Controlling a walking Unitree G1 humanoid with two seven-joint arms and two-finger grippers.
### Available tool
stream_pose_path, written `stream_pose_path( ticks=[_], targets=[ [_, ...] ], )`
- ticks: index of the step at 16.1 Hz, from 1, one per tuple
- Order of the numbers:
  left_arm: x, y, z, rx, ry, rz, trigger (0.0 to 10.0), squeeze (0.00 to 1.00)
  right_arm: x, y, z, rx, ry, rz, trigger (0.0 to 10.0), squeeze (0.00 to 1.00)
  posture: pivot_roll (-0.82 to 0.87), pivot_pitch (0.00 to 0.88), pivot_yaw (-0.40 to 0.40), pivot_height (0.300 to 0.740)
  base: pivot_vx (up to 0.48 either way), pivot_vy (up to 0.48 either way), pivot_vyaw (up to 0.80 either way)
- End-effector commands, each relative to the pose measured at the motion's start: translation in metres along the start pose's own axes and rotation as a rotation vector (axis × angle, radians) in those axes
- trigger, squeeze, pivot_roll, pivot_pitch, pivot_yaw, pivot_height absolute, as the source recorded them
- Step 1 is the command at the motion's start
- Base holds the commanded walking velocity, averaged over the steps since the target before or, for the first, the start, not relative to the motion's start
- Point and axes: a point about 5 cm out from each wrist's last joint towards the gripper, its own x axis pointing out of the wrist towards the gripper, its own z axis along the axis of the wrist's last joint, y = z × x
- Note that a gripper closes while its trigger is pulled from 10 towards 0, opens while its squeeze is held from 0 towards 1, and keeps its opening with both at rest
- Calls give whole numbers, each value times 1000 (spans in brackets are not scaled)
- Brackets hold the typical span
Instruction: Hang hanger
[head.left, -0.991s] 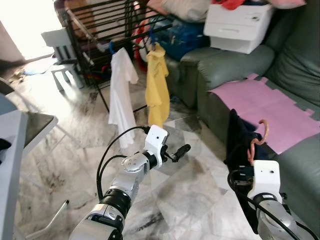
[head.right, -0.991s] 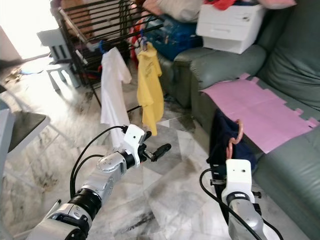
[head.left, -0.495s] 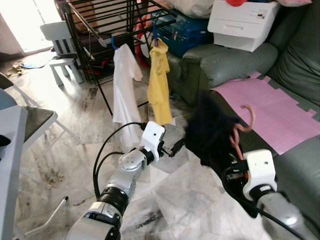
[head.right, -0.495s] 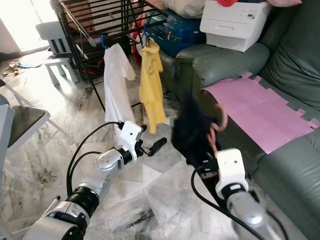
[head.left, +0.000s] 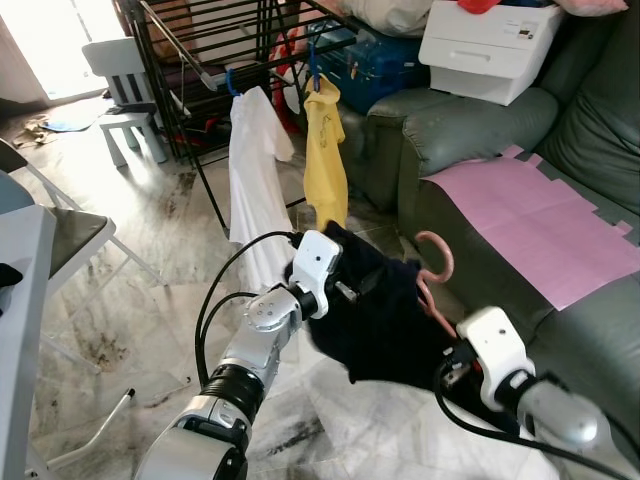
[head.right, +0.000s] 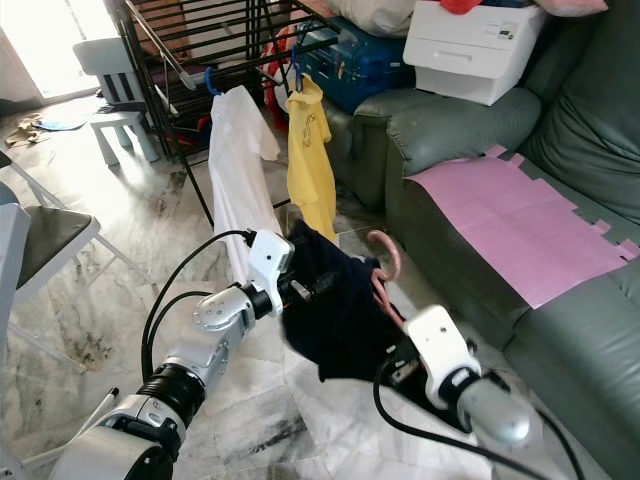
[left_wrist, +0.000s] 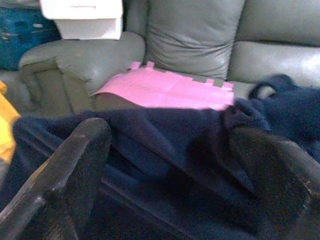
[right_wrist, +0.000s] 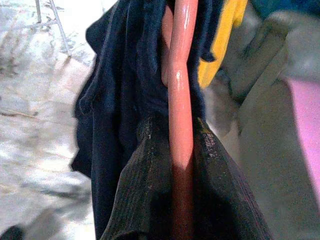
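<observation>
Pink hanger (right_wrist: 181, 100) clamped by right gripper (right_wrist: 182, 165), raised

A black drying rack (head.left: 215, 45) stands at the back. From it hang a white shirt (head.left: 255, 180) and a yellow shirt (head.left: 326, 160). Right of it, a green sofa (head.left: 470, 125) bears a pink sheet (head.left: 530, 220) and a white box (head.left: 487, 50).

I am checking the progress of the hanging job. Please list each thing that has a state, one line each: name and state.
pink hanger: held by the right gripper, not yet on the rack.
dark garment: draped on the pink hanger.
right gripper: shut on the hanger's stem.
left gripper: open, fingers spread against the dark garment.
white shirt: hung on the rack.
yellow shirt: hung on the rack.
</observation>
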Motion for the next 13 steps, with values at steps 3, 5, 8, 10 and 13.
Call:
stream_pose_path(
  ticks=[3, 5, 8, 10, 13],
  targets=[
    [-4, 1, -4, 47, 38, -29, 10000, 0, 4, -14, 18, -136, -135, -26, 10000, 0, -107, 0, 60, 740, 0, 0, 0],
    [-6, 4, -5, 41, 46, -22, 10000, 0, 2, -24, 20, -149, -163, -53, 10000, 0, -109, 0, 63, 740, 0, 0, 0],
    [-7, 9, -5, 39, 42, 29, 10000, 0, 3, -22, 24, -152, -184, -17, 10000, 0, -112, 0, 65, 740, 0, 0, 0],
    [-5, 12, -5, 13, 43, 86, 10000, 0, 6, -14, 31, -142, -232, 17, 10000, 0, -114, 0, 65, 740, 0, 0, 0],
    [2, 6, -1, -63, 7, 75, 10000, 0, 16, -6, 35, -112, -269, 47, 10000, 0, -118, 0, 67, 740, 0, 0, 0]
  ],
)
